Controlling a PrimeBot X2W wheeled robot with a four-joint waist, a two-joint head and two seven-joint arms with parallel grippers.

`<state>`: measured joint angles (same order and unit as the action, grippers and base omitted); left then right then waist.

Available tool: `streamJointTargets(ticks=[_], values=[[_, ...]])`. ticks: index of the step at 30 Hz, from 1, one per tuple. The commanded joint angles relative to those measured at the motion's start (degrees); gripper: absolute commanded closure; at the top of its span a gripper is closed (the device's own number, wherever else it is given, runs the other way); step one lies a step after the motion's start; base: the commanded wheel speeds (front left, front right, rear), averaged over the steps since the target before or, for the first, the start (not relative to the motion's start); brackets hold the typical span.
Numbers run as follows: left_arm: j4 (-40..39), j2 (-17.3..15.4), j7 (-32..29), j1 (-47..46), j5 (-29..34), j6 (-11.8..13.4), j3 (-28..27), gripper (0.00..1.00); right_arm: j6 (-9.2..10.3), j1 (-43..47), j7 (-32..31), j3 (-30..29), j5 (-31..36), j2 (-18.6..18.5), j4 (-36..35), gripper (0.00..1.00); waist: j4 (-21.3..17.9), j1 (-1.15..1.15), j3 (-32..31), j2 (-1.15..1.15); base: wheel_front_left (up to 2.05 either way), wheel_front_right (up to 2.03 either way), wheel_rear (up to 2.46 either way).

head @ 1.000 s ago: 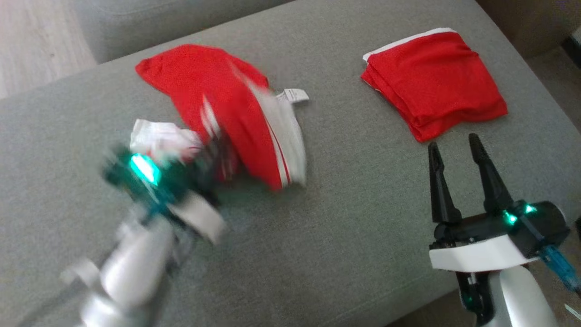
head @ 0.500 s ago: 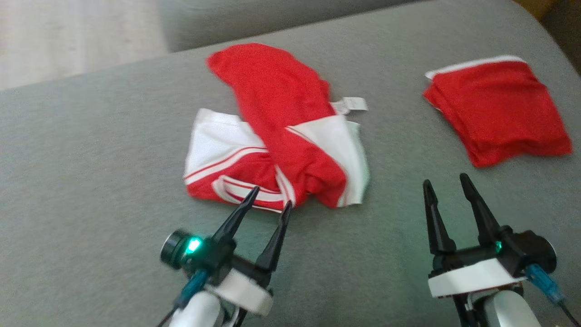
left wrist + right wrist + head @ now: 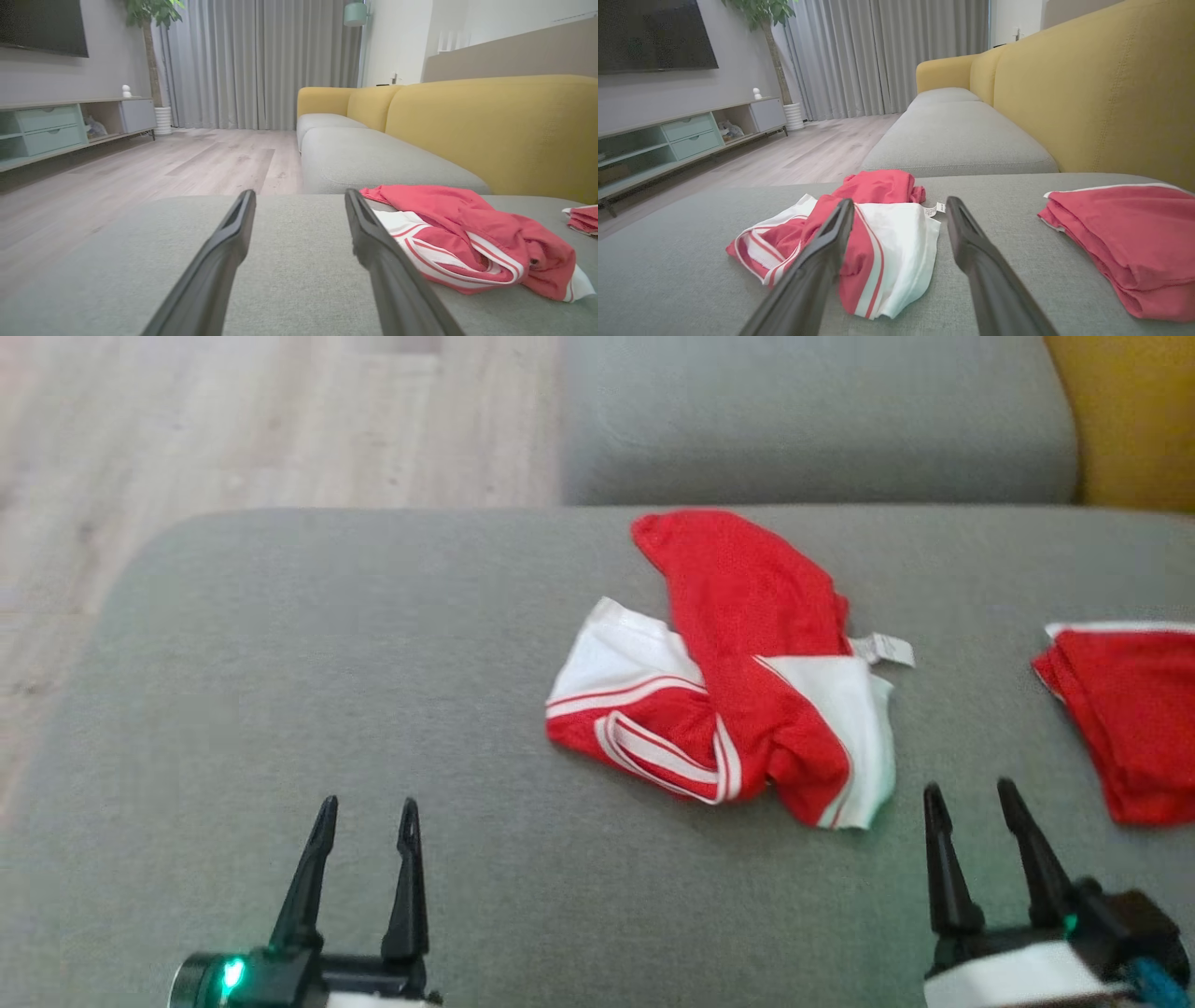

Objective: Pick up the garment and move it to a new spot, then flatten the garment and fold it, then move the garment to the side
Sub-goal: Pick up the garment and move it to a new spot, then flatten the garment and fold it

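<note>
A crumpled red and white garment lies on the grey sofa cushion, loose and untouched; it also shows in the left wrist view and the right wrist view. My left gripper is open and empty at the lower left, well left of the garment. Near the lower right, my right gripper stands open and empty, just off the garment's near right corner. A white care tag sticks out from the garment's right side.
A folded red garment rests at the cushion's right edge, also in the right wrist view. Another grey cushion lies behind, with a yellow backrest on the right. Wooden floor drops off to the left.
My left gripper has let go of the garment and opened, then drawn back to the lower left. The garment now lies crumpled on the cushion. The camera has swung left.
</note>
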<state>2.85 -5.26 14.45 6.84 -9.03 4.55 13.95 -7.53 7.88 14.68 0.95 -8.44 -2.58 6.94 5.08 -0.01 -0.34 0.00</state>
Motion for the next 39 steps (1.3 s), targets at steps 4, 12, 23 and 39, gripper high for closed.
streamJointTargets(ticks=[4,12,23,39], values=[[-3.65,0.57,0.54,0.85,2.50,-1.93,-3.03,0.00,0.04,2.28,0.32,0.37,2.39,-0.30,-3.98,0.00,3.33,0.01,-2.71,0.00,0.00,0.00,0.00],[-5.96,1.05,0.54,1.74,4.71,-4.07,-4.37,0.00,0.04,5.50,0.32,-1.49,2.51,-0.30,-6.40,0.00,3.15,0.01,-2.54,0.00,0.00,0.00,0.00],[-4.97,1.64,0.54,1.58,5.85,-4.84,-5.40,0.00,0.04,5.53,0.32,0.45,1.99,-0.30,-6.23,0.00,2.06,0.01,-2.09,0.00,0.00,0.00,0.00],[-4.63,2.01,0.54,1.61,6.63,-5.17,-6.12,0.00,0.04,4.00,0.32,1.05,2.35,-0.30,-5.88,0.00,0.13,0.01,-2.29,0.00,0.00,0.00,0.00]])
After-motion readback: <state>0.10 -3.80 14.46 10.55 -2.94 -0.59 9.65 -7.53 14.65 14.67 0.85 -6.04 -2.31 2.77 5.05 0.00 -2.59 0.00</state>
